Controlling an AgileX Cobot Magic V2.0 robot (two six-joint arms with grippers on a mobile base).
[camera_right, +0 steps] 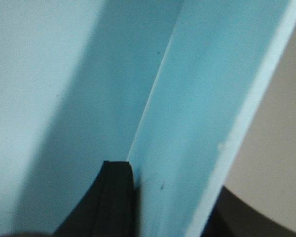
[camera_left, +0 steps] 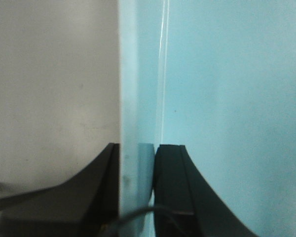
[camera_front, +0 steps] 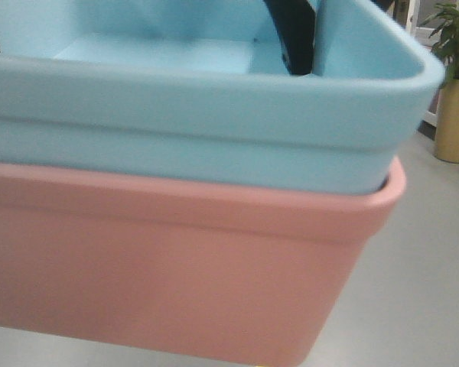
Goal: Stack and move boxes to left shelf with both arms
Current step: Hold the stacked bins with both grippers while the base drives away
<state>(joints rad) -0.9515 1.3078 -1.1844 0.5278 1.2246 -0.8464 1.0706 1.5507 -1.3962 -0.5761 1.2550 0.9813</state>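
Observation:
The light blue box (camera_front: 214, 107) sits nested inside the salmon pink box (camera_front: 168, 267); both fill the front view close up and appear held above the floor. My left gripper (camera_left: 137, 163) is shut on the blue box's left wall (camera_left: 138, 98), one black finger outside, one inside. My right gripper (camera_right: 172, 190) is shut on the blue box's right wall (camera_right: 197, 128); its inner finger (camera_right: 116, 197) lies against the inside, and the outer finger shows dark at the lower right. That inner finger also shows in the front view (camera_front: 294, 38). The left shelf is out of view.
Grey floor (camera_front: 413, 290) lies below and right of the boxes. A potted plant in a gold pot (camera_front: 455, 115) stands at the far right, with white furniture behind it.

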